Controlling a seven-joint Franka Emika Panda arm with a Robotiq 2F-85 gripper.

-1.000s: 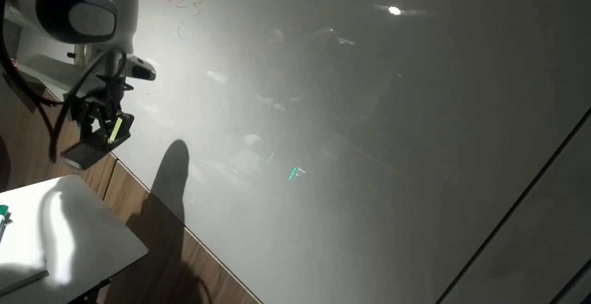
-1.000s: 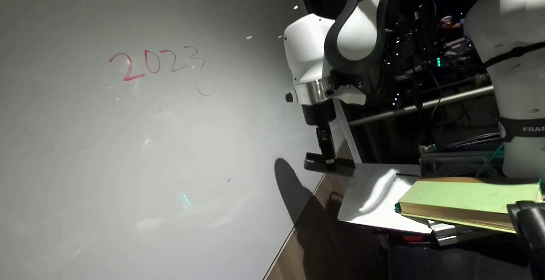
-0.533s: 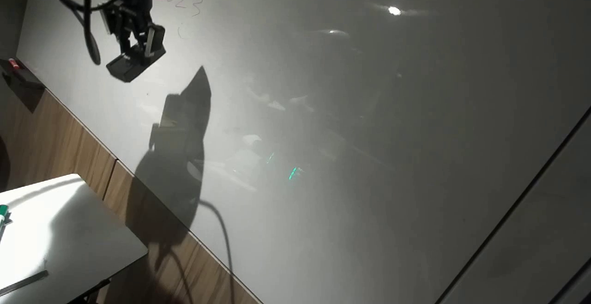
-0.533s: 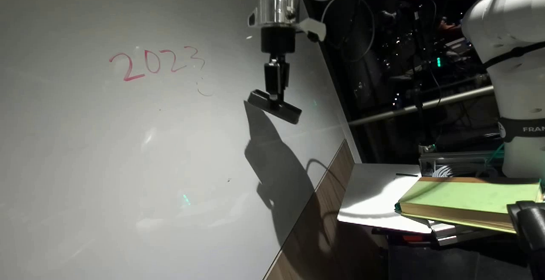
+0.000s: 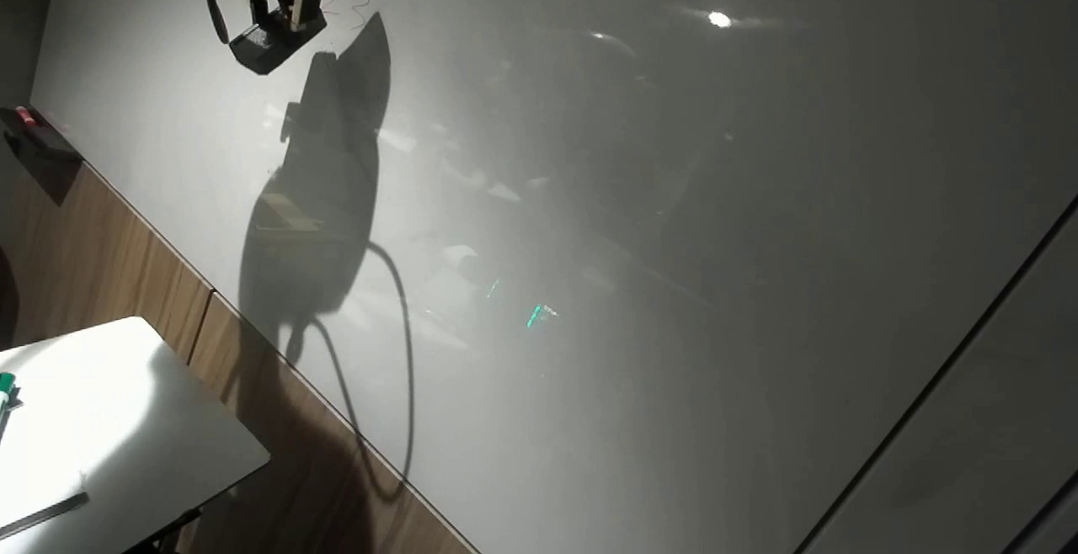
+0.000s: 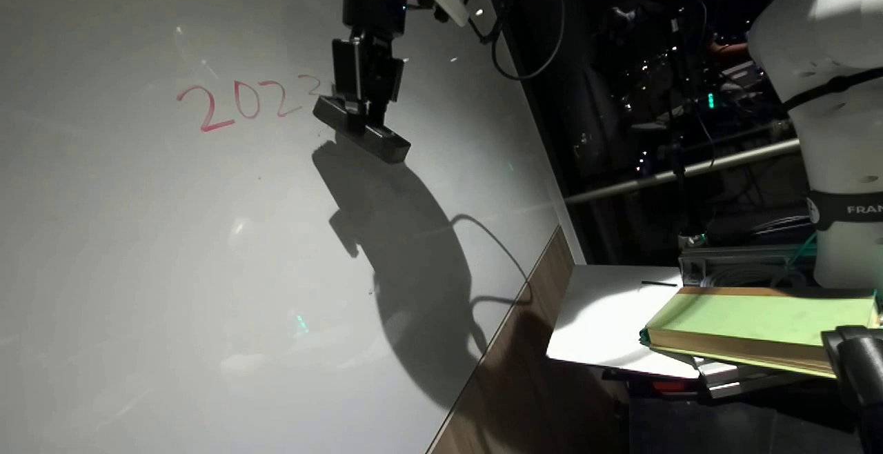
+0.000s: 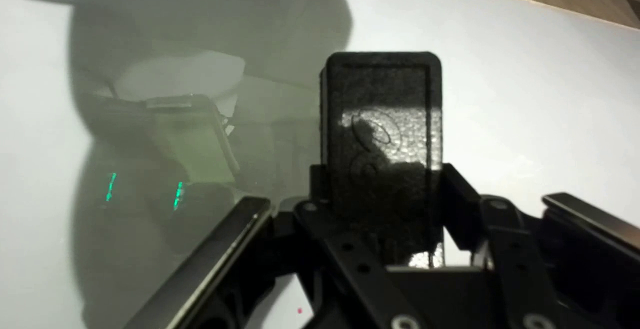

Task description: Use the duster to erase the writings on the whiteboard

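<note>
Wrist view: the claw (image 7: 387,189) is closed to the width of the duster (image 7: 385,119), its fingers (image 7: 460,206) gripping both long sides. The duster projects forward of the claw, with the whiteboard (image 7: 510,94) behind it.

In an exterior view, the red writing "2023" (image 6: 244,101) is left of the claw; the duster hides part of the last digit. The tabletop (image 6: 600,333) and a green book (image 6: 766,312) are at the claw's lower right.

In an exterior view, a shadow (image 5: 337,150) lies on the whiteboard below the claw. The wood-brown strip (image 5: 126,242) runs below the claw, and a green-capped marker (image 5: 6,384) lies lower left. Contact between duster and whiteboard cannot be confirmed.
</note>
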